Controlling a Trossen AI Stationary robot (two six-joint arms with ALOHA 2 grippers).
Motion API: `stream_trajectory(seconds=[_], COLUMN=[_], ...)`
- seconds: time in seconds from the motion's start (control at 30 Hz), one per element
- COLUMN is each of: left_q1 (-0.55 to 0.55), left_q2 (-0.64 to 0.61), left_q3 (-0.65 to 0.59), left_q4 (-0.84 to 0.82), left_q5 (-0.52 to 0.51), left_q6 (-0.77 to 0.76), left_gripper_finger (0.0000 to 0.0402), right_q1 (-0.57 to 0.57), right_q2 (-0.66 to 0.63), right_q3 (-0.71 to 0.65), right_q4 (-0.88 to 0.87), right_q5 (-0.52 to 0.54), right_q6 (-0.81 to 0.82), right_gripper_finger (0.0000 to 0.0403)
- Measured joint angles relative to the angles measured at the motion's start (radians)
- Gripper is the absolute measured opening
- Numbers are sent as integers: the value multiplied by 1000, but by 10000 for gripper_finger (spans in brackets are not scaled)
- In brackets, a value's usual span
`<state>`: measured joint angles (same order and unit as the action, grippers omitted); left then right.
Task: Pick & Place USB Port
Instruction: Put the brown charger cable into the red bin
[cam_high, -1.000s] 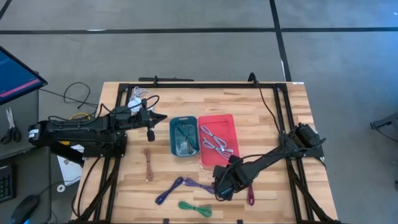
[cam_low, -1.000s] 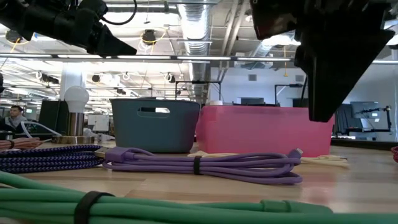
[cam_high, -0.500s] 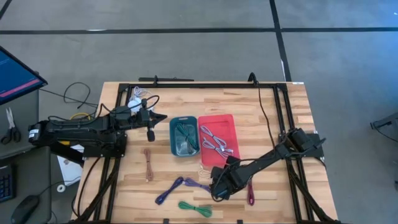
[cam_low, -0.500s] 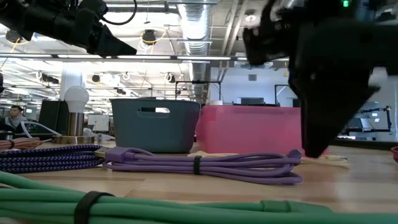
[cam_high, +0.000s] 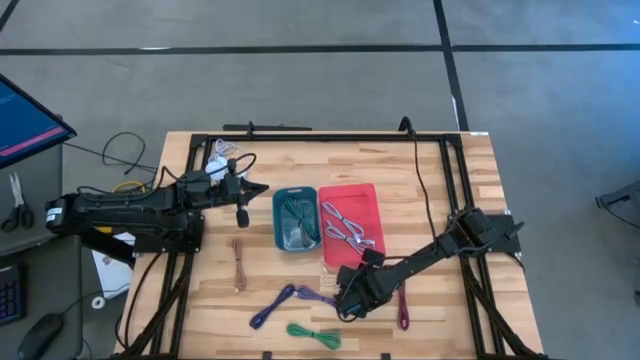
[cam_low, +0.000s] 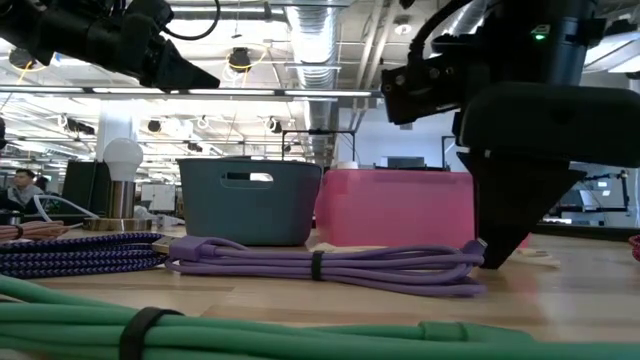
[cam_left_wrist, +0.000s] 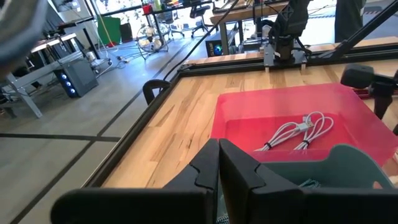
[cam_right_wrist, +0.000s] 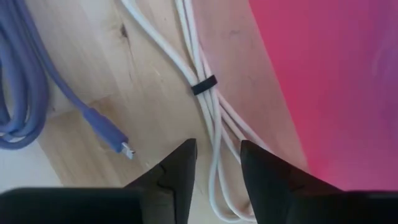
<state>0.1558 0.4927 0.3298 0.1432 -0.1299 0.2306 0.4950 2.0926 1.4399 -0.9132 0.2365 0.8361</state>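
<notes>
So the right end effector (cam_high: 349, 299) was down low over the worktop (cam_high: 420, 190), right at the near corner of the pink bin (cam_high: 352, 225). Its two fingers (cam_right_wrist: 171, 171) stood apart, straddling a bundled white cable (cam_right_wrist: 205, 106) that lay flat on the wood just beside the pink bin's wall. From its wrist camera you could see a gap between the tips with the white cable running into it, and I saw nothing pinched yet. A black tie wrapped the white bundle partway along.

Just to the side of that sat a purple cable (cam_low: 320, 268), coiled and tied, with its plug end (cam_right_wrist: 124, 149) pointing toward the white one but not touching it. From table height the right end effector seemed to come down right by the purple cable's end, though I couldn't tell if they touched.

The left end effector (cam_high: 243, 203) hung in the air off to the far left of the teal bin (cam_high: 296, 219), fingers pressed together and empty.

The pink bin already had two light cables (cam_high: 345, 227) in it, and the teal one held something too, hard to make out. Loose on the wood were also a green cable (cam_high: 313, 334), a dark blue-purple one (cam_high: 270, 308), a brownish one (cam_high: 238, 262) and a magenta one (cam_high: 403, 310).
</notes>
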Motion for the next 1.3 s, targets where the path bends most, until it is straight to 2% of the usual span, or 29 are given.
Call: stream_trajectory(seconds=[0.13, 0.33, 0.53, 0.77, 1.0, 1.3], left_q1=[0, 0, 0, 0, 0, 0], left_q2=[0, 0, 0, 0, 0, 0], left_q3=[0, 0, 0, 0, 0, 0], left_q4=[0, 0, 0, 0, 0, 0], left_q5=[0, 0, 0, 0, 0, 0], left_q6=[0, 0, 0, 0, 0, 0], left_gripper_finger=[12, 12, 12, 12, 12, 12], right_q1=[0, 2, 22, 55, 69, 35], right_q2=[1, -1, 5, 8, 7, 3], right_q3=[-1, -2, 36, 162, 317, 533], right_q4=[4, 8, -26, -147, -295, -582], right_q5=[-3, -5, -2, 2, 117, 284], right_q6=[2, 0, -11, -8, 0, 3], right_gripper_finger=[94, 10, 3, 1, 1, 0])
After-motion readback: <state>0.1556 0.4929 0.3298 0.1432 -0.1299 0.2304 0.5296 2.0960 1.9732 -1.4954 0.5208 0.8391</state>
